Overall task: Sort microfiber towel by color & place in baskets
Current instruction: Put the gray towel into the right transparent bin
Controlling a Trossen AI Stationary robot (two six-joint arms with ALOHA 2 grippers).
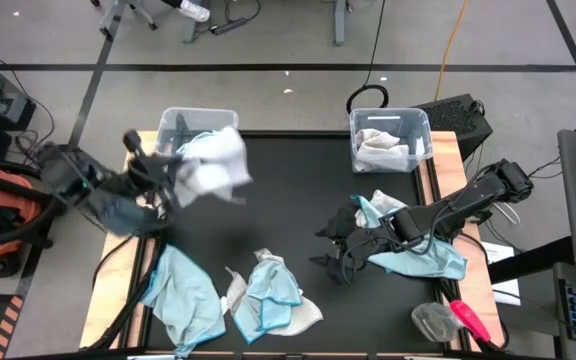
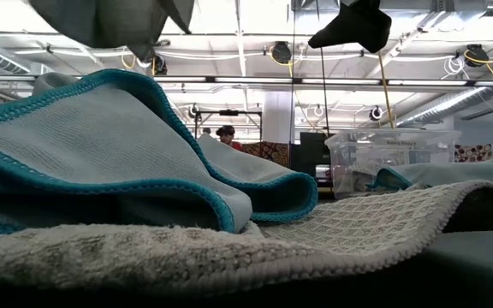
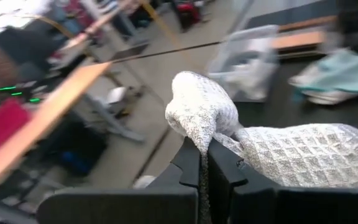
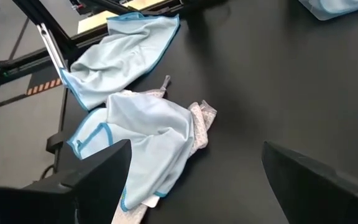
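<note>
The left gripper (image 3: 204,177) is clamped shut on a pinched fold of a white waffle-weave towel (image 1: 215,165), which bunches above the fingers and drapes away below them. In the high view that towel hangs over the near rim of the left basket (image 1: 171,121) at the table's far left; this basket already holds something pale blue. The cloth is light and limp: it sags wherever it is not held, so a pinch on a raised fold, as here, looks enough to carry it, and letting go above the opening should drop it in, though a trailing corner could catch on the rim.

The right gripper (image 1: 336,248) hovers with its fingers spread wide and empty over the mat, right of centre. Ahead of it, at the near middle, lies a crumpled heap (image 4: 157,134) of a blue towel on top of a white one, their edges overlapping. Both are soft and thin, so the top ridge of the blue one seems the best place to pinch without lifting the white one too.

Another blue towel (image 1: 180,295) lies flat at the near left, and one (image 1: 418,262) sits under the right arm. The right basket (image 1: 389,140), far right, holds a white towel.
</note>
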